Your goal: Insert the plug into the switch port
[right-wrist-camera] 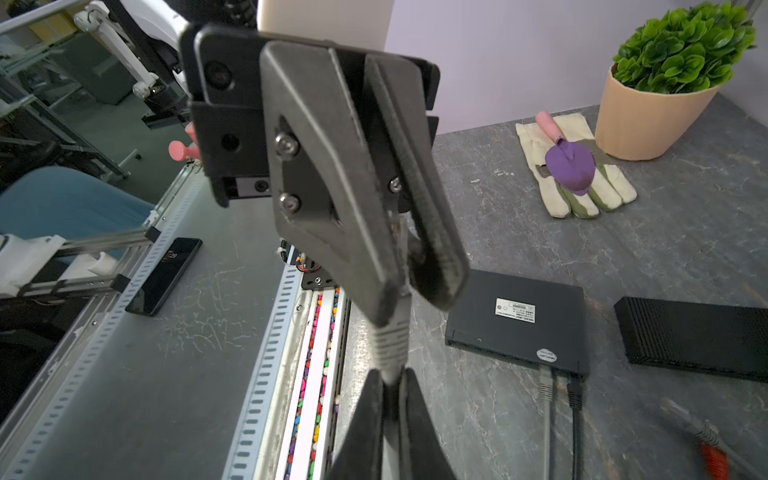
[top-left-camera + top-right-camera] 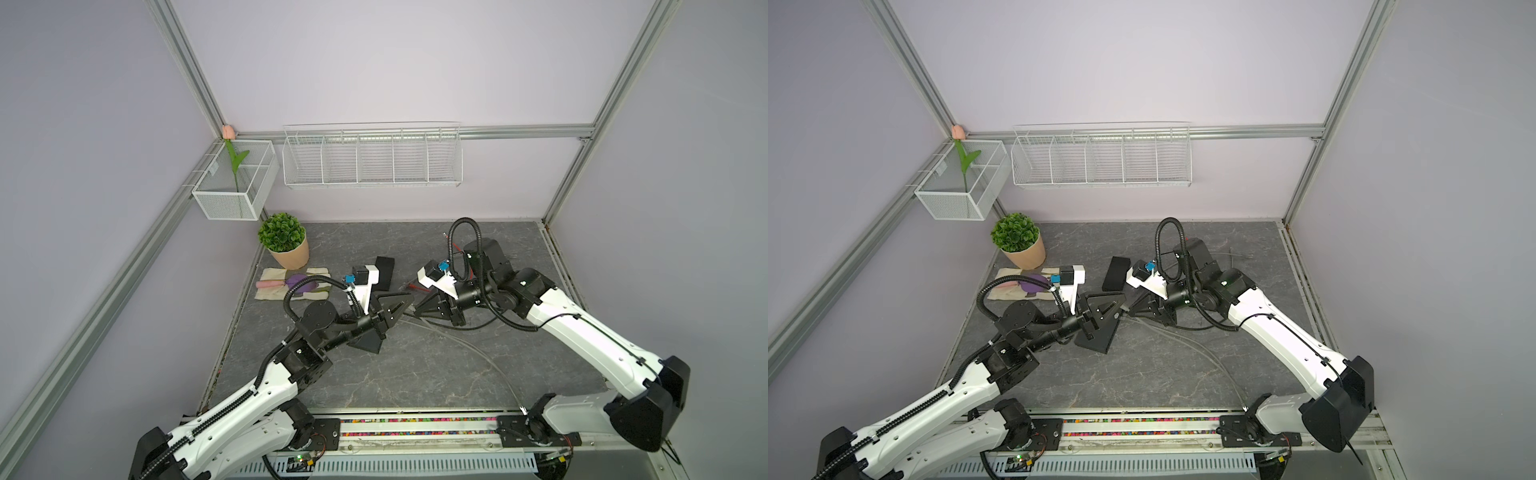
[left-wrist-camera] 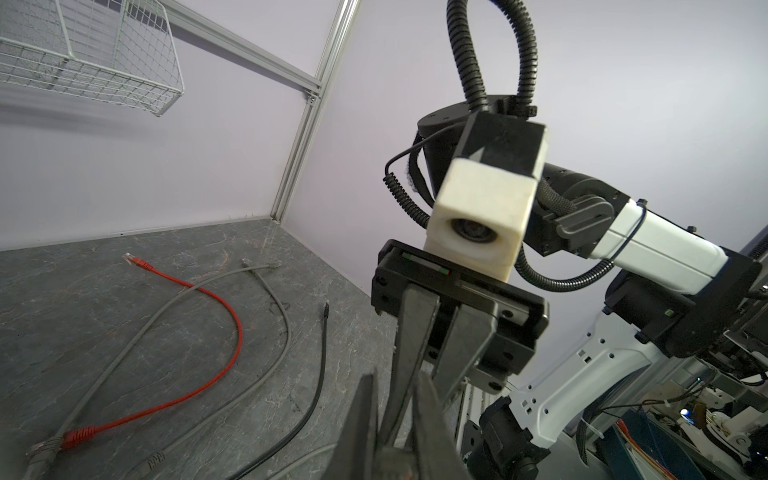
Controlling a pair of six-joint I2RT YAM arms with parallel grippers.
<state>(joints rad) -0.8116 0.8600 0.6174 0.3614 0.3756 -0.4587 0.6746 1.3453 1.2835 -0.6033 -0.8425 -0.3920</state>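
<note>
Right pincer (image 1: 391, 380) pinching plug (image 1: 390, 340) tail; left pincer (image 1: 405, 293) clamped on head ahead. Best free left first, then steer level to switch (image 1: 515, 320) beyond.

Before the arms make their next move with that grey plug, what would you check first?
1. Left end effector shut on grey Ethernet plug: ok.
2. Right end effector shut on the plug's rear: ok.
3. Network switch lying flat on the table: ok.
4. Plug pointed at the switch: not ok, held in the air away from it.
5. Free port on the switch: cannot tell.
</note>
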